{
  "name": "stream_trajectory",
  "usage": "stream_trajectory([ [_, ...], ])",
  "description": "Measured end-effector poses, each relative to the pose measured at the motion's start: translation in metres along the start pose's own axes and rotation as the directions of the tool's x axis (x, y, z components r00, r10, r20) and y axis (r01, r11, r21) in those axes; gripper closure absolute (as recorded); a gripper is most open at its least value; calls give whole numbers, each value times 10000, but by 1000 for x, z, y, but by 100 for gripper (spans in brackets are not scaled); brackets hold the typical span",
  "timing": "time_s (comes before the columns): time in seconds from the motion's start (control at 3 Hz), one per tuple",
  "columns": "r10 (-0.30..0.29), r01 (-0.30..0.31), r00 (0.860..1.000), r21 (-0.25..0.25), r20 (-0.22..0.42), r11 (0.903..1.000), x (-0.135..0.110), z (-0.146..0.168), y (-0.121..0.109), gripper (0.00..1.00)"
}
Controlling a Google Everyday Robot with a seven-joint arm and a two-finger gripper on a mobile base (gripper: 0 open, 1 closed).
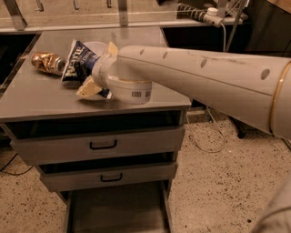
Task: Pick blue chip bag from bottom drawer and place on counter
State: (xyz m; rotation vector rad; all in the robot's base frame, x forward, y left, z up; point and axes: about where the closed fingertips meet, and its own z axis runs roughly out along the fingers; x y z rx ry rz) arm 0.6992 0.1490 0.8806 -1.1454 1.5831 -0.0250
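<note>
- The arm (204,82) enters from the right edge of the view and reaches across the front right corner of the desk toward the middle of the desk top (41,98).
- The gripper (95,69) sits over the desk top, left of centre and nearer the front edge than the back edge.
- One cream finger (110,48) points toward the back edge. The other finger (88,87) points toward the front left corner.
- The gripper is wide open at the bag (76,58), whose near end is between the two fingers.
- The bag is dark blue with white lettering. It lies tilted, with its free end pointing toward the back left corner. Whether it touches the desk top cannot be told.
- A crushed gold can (47,63) lies on the desk top near the left edge, just beside the free end of the bag.
- The bottom drawer (118,209) is pulled out from the front of the desk, and its flat grey floor is in view.
- The top drawer (136,143) and the middle drawer (136,175) each carry a black handle at the centre of the front.
- A power strip (200,13) lies beyond the back right corner.
</note>
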Motion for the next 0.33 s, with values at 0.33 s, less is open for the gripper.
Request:
stream_trajectory([
  [0.33,0,0,10000,0,0,10000,0,0,0,0],
])
